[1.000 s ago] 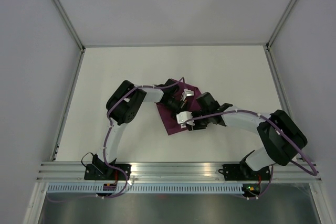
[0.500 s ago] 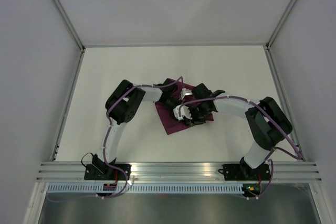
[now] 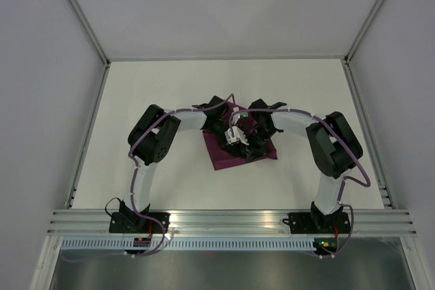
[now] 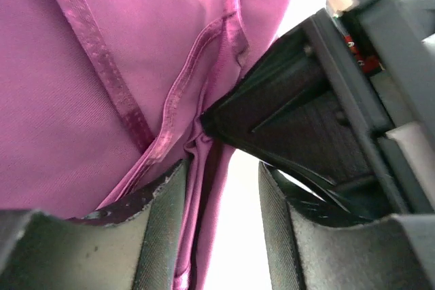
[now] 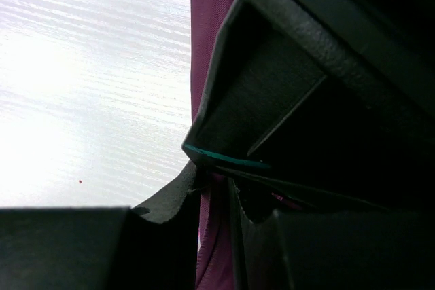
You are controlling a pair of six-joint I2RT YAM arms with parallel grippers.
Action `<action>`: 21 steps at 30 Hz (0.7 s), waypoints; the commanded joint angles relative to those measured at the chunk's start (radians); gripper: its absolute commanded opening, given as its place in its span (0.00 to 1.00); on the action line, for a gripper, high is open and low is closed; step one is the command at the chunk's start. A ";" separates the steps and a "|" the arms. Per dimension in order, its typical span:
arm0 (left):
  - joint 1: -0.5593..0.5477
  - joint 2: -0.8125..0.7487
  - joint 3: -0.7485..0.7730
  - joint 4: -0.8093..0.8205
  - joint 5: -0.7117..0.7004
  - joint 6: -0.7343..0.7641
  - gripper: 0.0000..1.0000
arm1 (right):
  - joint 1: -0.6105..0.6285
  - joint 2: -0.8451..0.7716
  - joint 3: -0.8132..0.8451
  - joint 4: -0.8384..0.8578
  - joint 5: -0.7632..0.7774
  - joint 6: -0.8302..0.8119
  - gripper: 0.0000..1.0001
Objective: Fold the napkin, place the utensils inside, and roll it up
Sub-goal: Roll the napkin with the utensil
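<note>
The purple-magenta napkin [image 3: 224, 156] lies folded mid-table, its hemmed layers filling the left wrist view [image 4: 102, 66]. Both grippers meet over its near side. My left gripper [image 3: 230, 127] [image 4: 224, 168] is open: a raised fold of cloth rests against its left finger [image 4: 160, 215], with bare table showing in the gap. My right gripper [image 3: 246, 137] [image 5: 216, 188] is shut on a thin upright fold of the napkin [image 5: 214, 5], directly beside the left one. The utensils are hidden.
The white table [image 3: 170, 93] spreads round the napkin, with grey walls at the left, back and right. The right gripper's black body [image 4: 326, 106] crowds the left wrist view. The arm bases and a metal rail [image 3: 224, 219] run along the near edge.
My right gripper has turned at the napkin's near side and closed on a fold. My left gripper has opened, letting the cloth go, and its elbow has shifted left.
</note>
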 commanded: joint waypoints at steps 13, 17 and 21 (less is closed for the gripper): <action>0.094 -0.387 -0.256 0.240 -0.698 -0.172 0.55 | -0.062 0.275 0.146 -0.345 0.009 -0.085 0.07; 0.091 -0.540 -0.388 0.359 -0.822 -0.199 0.54 | -0.068 0.307 0.163 -0.350 0.012 -0.073 0.07; 0.038 -0.668 -0.511 0.493 -0.961 -0.173 0.55 | -0.074 0.342 0.195 -0.374 0.006 -0.063 0.08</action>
